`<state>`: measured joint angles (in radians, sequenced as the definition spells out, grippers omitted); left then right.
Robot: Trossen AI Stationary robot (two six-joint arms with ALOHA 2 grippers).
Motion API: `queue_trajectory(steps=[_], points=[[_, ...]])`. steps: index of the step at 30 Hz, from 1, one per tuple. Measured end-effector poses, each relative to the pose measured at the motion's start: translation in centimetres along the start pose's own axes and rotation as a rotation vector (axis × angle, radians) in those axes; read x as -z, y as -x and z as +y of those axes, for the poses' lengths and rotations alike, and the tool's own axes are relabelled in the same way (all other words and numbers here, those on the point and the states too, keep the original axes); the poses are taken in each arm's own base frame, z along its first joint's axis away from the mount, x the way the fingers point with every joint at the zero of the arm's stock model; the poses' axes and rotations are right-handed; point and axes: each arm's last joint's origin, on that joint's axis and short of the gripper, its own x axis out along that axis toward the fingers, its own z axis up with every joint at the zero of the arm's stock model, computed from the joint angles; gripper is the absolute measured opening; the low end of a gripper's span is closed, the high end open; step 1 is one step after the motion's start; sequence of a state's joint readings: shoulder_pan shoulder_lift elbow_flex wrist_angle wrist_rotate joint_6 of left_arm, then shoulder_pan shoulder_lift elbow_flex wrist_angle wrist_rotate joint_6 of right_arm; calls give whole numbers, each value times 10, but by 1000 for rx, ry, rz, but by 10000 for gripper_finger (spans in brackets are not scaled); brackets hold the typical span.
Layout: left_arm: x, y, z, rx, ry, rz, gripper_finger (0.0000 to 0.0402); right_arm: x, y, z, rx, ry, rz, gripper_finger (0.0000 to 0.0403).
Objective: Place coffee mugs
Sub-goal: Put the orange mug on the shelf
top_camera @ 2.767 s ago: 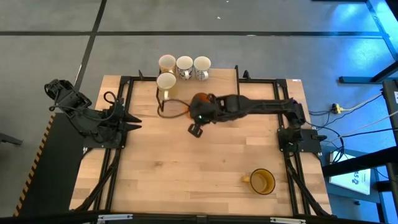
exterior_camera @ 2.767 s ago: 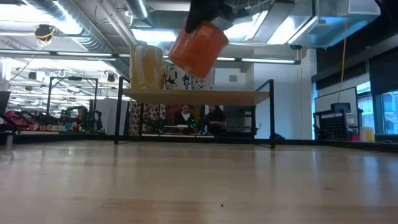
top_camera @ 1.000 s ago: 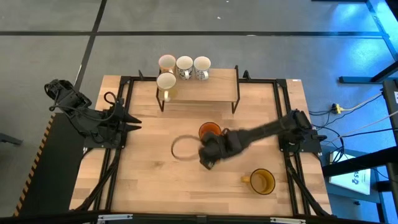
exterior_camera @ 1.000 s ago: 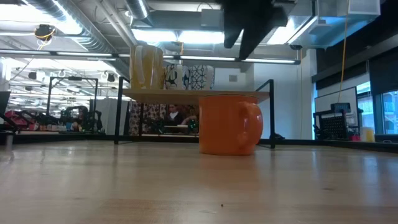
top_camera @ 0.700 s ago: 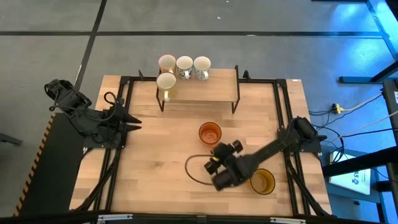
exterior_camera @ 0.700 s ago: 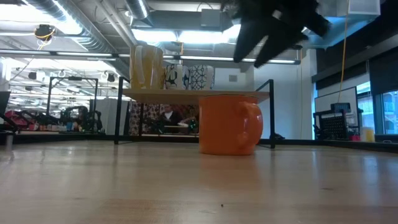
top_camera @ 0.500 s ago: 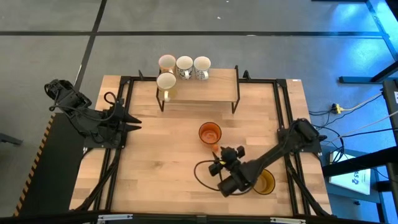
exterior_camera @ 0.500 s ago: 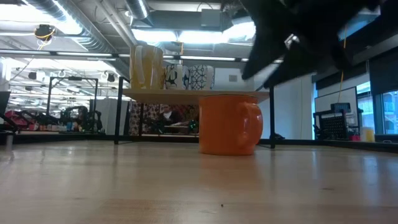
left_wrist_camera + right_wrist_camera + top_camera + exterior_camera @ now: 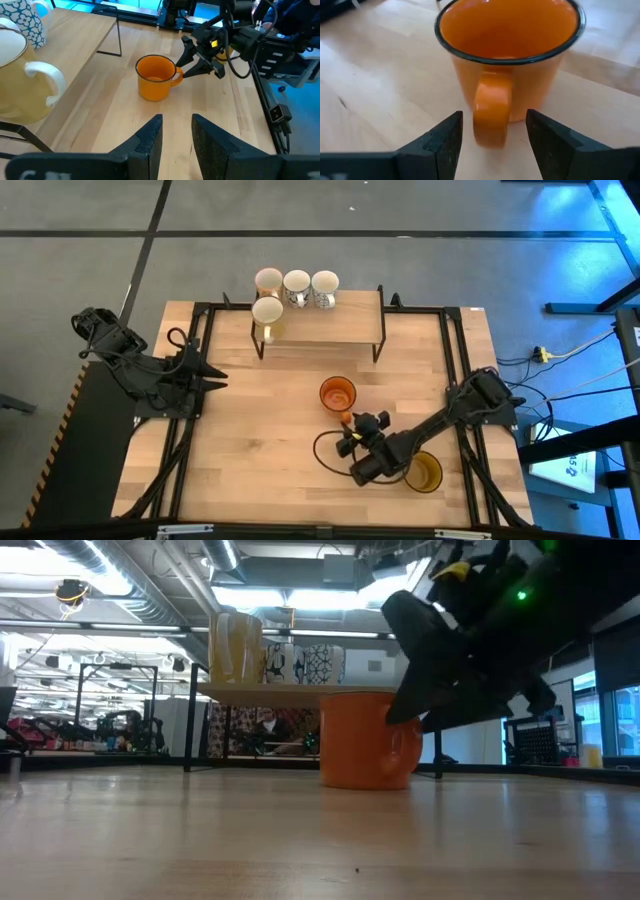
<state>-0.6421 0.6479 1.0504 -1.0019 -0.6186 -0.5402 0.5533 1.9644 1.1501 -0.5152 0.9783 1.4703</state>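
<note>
The orange mug [image 9: 338, 393] stands upright on the wooden table, its handle [image 9: 492, 112] toward the near edge. My right gripper [image 9: 346, 425] is low at the mug's near side, pointing slantwise down at it. It is open, with one finger on each side of the handle and a gap on both sides [image 9: 492, 145]. The translucent amber mug [image 9: 424, 471] stands on the table at the near right, beside the right arm. Several pale mugs [image 9: 296, 283] stand on a raised shelf at the far edge. My left gripper [image 9: 210, 370] waits open at the table's left.
The shelf [image 9: 350, 320] stands on thin black legs at the far edge, with bare board on its right half. A black cable loop [image 9: 325, 455] hangs from the right arm by its gripper. Bare wood stretches across the table's left and near parts.
My right gripper has swung from above the orange mug toward the table's near edge, turned so its fingers point at the far edge, and come down to the level of the mug's handle, closing in on it. The orange mug, earlier held tilted in the air by my right gripper, now stands upright on the table.
</note>
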Motion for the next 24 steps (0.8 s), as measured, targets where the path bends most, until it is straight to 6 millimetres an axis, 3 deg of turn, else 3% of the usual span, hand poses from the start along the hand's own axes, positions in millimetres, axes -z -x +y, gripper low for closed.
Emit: queue_trajectory(steps=[9, 12, 17, 24], points=[[0, 0, 0, 0, -1, 0, 98, -7, -25, -10, 52, -7, 30, 200], [0, 0, 0, 0, 0, 0, 98, -7, -29, -11, 42, -1, 65, 167], [0, 0, 0, 0, 0, 0, 98, -6, -29, -9, 21, 35, 81, 66], [0, 0, 0, 0, -1, 0, 98, -19, -29, 4, 4, 53, 107, 62]])
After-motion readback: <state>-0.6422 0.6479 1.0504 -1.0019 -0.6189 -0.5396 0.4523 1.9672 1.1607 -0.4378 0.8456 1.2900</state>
